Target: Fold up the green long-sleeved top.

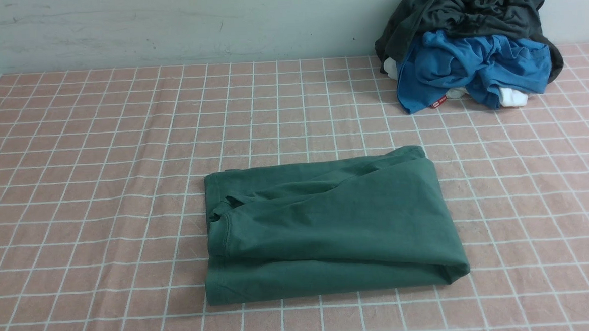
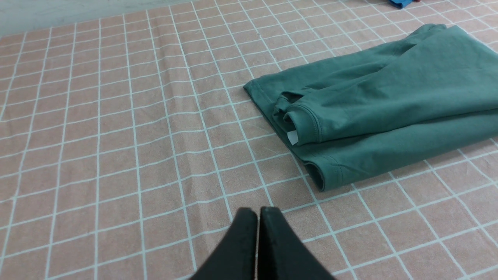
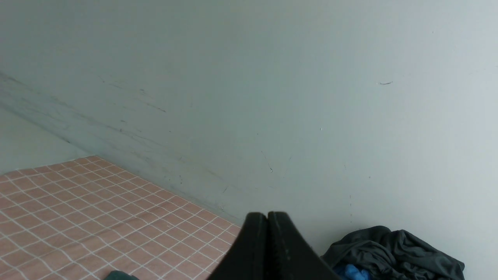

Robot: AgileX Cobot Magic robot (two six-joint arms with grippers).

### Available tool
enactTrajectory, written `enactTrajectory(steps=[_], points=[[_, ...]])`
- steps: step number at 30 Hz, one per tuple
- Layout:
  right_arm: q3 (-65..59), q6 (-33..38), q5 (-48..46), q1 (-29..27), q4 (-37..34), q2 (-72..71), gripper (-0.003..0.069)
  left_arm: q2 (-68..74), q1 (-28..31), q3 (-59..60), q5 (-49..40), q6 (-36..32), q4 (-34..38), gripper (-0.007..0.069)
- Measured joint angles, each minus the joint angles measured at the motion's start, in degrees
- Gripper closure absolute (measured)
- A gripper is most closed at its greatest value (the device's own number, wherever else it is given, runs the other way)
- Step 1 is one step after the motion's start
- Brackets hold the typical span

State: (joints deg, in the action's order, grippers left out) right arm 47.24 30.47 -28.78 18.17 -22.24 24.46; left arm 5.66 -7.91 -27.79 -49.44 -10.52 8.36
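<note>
No containers in view. Pink checked tablecloth (image 1: 74,197) covers the table. Plain dark green long-sleeved top (image 1: 328,229) lies folded at centre-near. Dark grey-black garment (image 1: 468,10) heaped over bright blue garment (image 1: 471,65), far right by wall. Left gripper (image 2: 258,212) and right gripper (image 3: 267,216): jaws closed, empty, clear of the top.

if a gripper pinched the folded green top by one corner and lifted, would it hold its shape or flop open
Probably flop open: the green long-sleeved top is soft knit in loose layers, with nothing visible holding them together. The edge with the white tag lies loose on top and would likely slide off first. Pushed instead, it may bunch up, since the checked tablecloth under it already wrinkles.
</note>
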Motion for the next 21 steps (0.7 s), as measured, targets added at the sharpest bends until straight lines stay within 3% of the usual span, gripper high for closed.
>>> enactTrajectory(steps=[21], points=[[-1.0,0.0,0.3,0.0,0.0,0.0,0.0673,0.0,0.0,0.0,0.0,0.0,0.0,0.0627]])
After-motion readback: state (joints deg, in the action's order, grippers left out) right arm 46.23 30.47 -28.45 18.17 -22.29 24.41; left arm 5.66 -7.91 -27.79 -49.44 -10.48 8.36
